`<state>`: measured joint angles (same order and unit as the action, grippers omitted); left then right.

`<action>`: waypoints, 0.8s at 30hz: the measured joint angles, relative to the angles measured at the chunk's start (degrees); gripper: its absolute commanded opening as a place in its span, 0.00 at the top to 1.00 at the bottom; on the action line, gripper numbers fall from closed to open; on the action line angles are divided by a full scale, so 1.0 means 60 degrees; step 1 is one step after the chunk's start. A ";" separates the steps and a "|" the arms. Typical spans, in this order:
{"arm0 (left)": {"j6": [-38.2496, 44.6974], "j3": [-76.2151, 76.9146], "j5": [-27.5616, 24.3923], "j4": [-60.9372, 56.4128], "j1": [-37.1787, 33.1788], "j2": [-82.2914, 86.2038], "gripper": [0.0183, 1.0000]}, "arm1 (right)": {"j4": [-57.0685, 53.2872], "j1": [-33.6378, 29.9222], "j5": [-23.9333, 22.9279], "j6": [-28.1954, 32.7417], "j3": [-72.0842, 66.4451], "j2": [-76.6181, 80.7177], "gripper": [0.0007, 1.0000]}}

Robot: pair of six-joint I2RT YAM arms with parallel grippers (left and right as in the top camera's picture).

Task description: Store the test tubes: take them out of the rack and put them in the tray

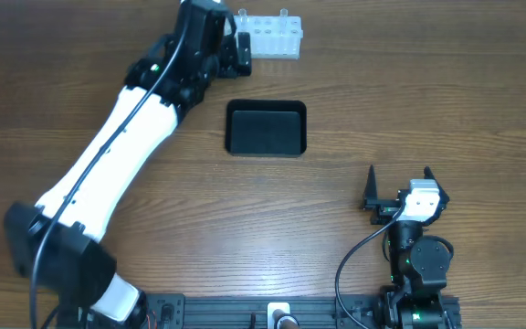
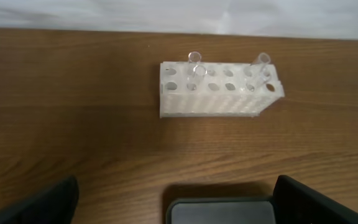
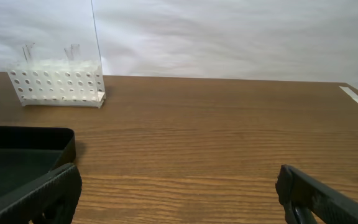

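Observation:
The white test tube rack (image 1: 273, 37) stands at the table's far edge, with clear test tubes (image 2: 195, 61) upright in it near both ends. The black tray (image 1: 266, 128) lies empty just in front of the rack. My left gripper (image 1: 241, 51) hovers at the rack's left end, open and holding nothing. In the left wrist view the rack (image 2: 219, 94) is ahead of the left gripper (image 2: 176, 186) and the tray's rim (image 2: 221, 205) is below it. My right gripper (image 1: 400, 183) rests open near the arm's base at the front right, far from the rack (image 3: 58, 83) and the tray (image 3: 17, 155).
Bare wooden tabletop (image 1: 427, 91) surrounds the rack and tray. A white wall (image 3: 229, 37) rises behind the table's far edge. The left arm's white forearm (image 1: 117, 146) stretches diagonally across the left half of the table.

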<state>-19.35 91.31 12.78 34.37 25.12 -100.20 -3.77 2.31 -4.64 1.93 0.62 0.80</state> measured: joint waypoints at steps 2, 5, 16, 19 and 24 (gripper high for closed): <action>0.0004 0.0310 0.0004 0.0025 0.0000 -0.0430 0.00 | -0.0004 0.0000 0.0004 -0.0007 0.0000 0.0000 0.01; 0.0011 0.0965 0.0029 0.0229 0.0000 -0.1188 0.00 | -0.0004 0.0000 0.0000 -0.0007 0.0000 0.0000 0.01; 0.0270 0.3639 0.0033 0.0663 0.0000 -0.3534 0.04 | -0.0004 0.0000 0.0007 0.0000 0.0000 0.0000 0.01; 0.0299 0.4051 0.0029 0.0656 0.0000 -0.3956 0.05 | -0.0004 0.0000 0.0007 -0.0004 0.0000 0.0000 0.01; 0.0299 0.4477 0.0011 0.0663 -0.0044 -0.4557 0.05 | -0.0004 0.0000 0.0025 0.0000 0.0000 0.0000 0.01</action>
<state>-17.56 118.17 12.84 38.35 24.86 -127.55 -3.79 2.31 -4.49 1.93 0.62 0.80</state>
